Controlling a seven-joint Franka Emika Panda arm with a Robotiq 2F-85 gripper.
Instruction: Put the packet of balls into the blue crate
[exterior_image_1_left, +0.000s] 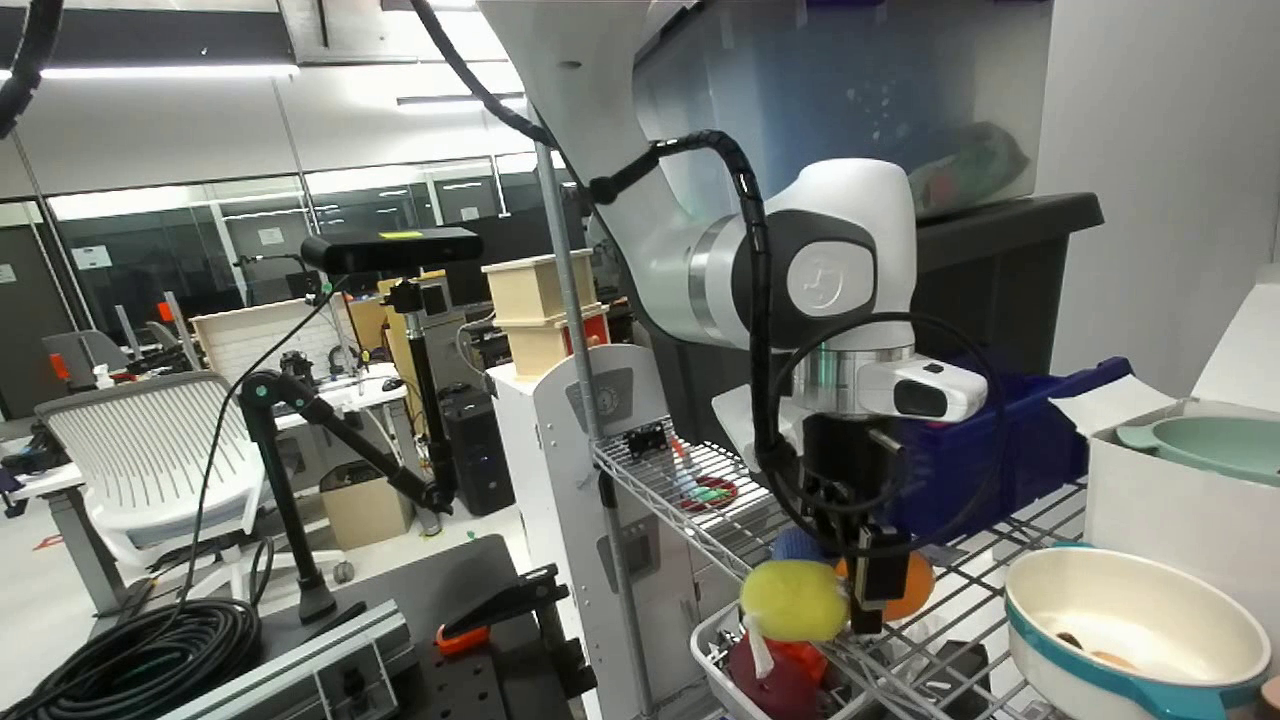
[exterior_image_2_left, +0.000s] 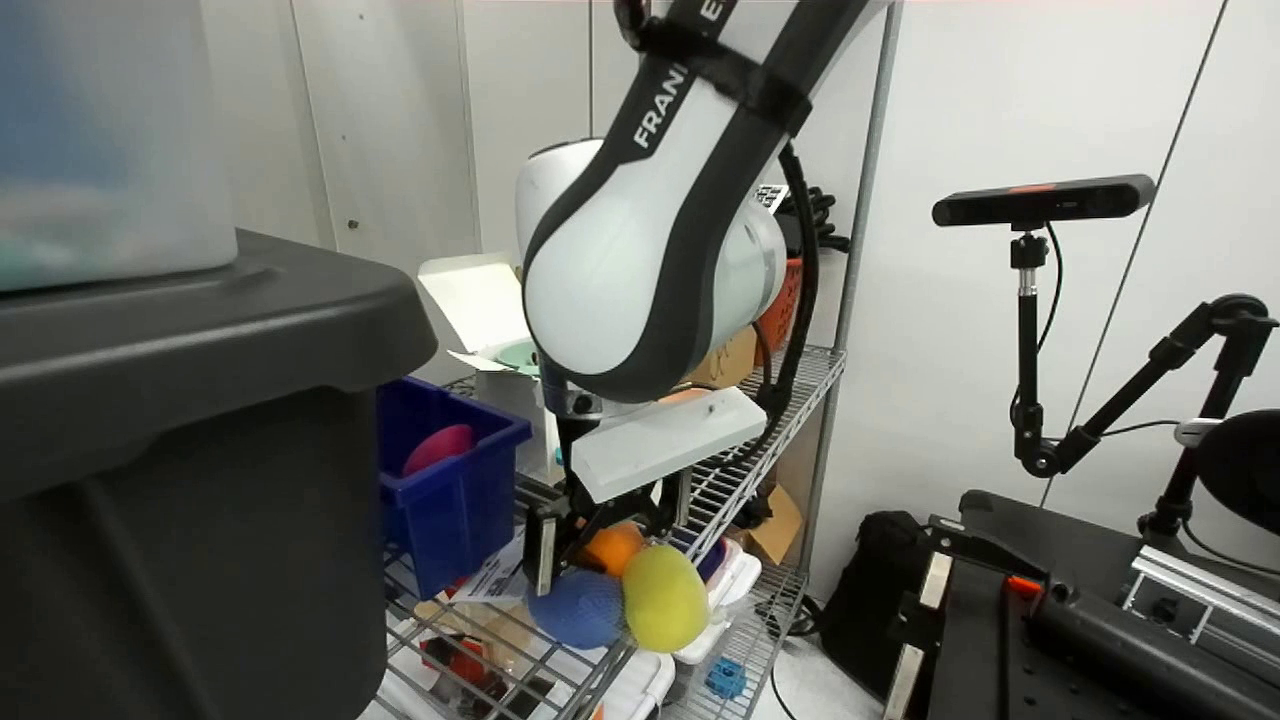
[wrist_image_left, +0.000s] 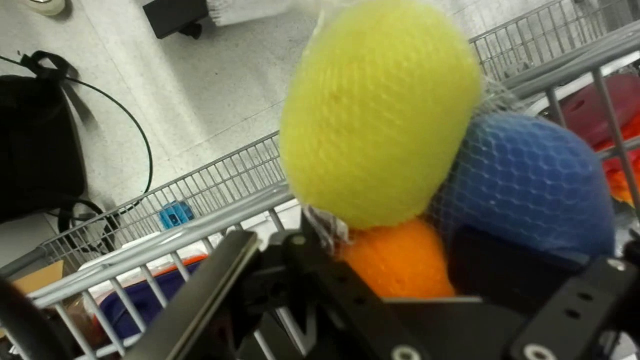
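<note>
The packet of balls is a netted bundle. Its yellow ball (exterior_image_1_left: 795, 600) (exterior_image_2_left: 665, 598) (wrist_image_left: 380, 115), orange ball (exterior_image_1_left: 910, 588) (exterior_image_2_left: 614, 545) (wrist_image_left: 400, 260) and blue ball (exterior_image_2_left: 572, 610) (wrist_image_left: 532, 185) show together at the wire shelf's front edge. My gripper (exterior_image_1_left: 868, 605) (exterior_image_2_left: 610, 552) points down at the packet, fingers spread. The orange ball lies between the finger linkages in the wrist view. I cannot tell if the packet rests on the shelf or hangs from the gripper. The blue crate (exterior_image_1_left: 1045, 450) (exterior_image_2_left: 450, 535) stands farther back on the shelf, with a pink object (exterior_image_2_left: 440, 448) inside.
A large black tote (exterior_image_2_left: 220, 560) stands beside the crate. A white box (exterior_image_1_left: 1140, 510) and a white teal-rimmed bowl (exterior_image_1_left: 1130, 630) are on the crate's other side. The shelf's front rail (wrist_image_left: 160, 250) runs under the packet. A lower tray (exterior_image_1_left: 715, 650) holds red items.
</note>
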